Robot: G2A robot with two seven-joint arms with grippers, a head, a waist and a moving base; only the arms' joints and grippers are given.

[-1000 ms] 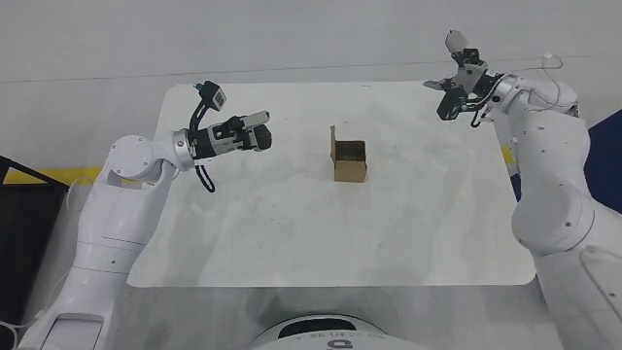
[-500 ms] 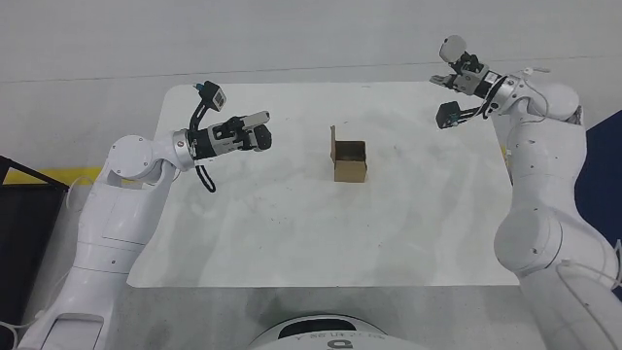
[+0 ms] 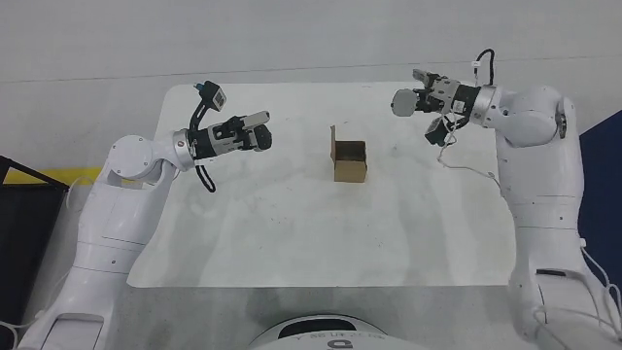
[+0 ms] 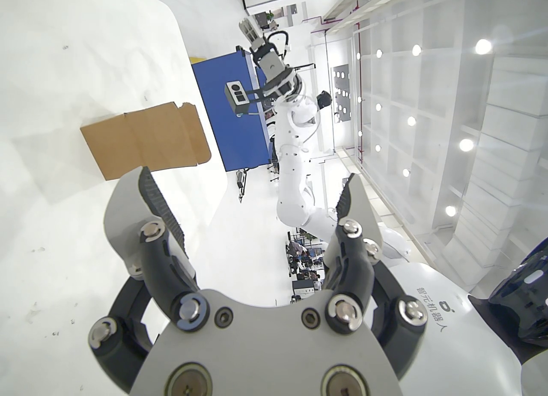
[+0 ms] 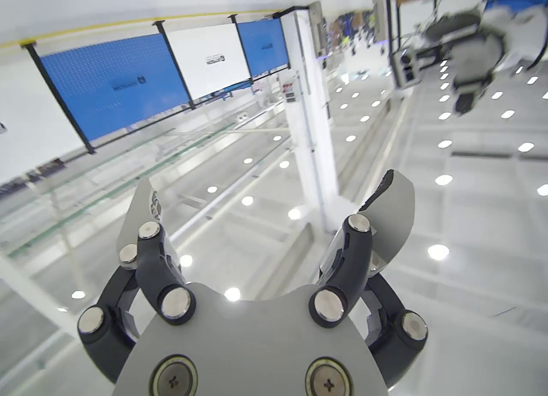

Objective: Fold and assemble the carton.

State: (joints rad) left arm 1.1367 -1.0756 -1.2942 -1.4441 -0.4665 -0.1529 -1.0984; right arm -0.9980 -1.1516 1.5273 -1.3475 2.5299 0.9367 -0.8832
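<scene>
So the carton sits mid-worktop with one flap sticking up. The left end effector and right end effector hover on either side, well apart from it, both with fingers spread and empty

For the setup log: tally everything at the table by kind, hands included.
carton: 1
robot hands: 2 (left hand, right hand, both open)
table: 1
Total: 4
</scene>
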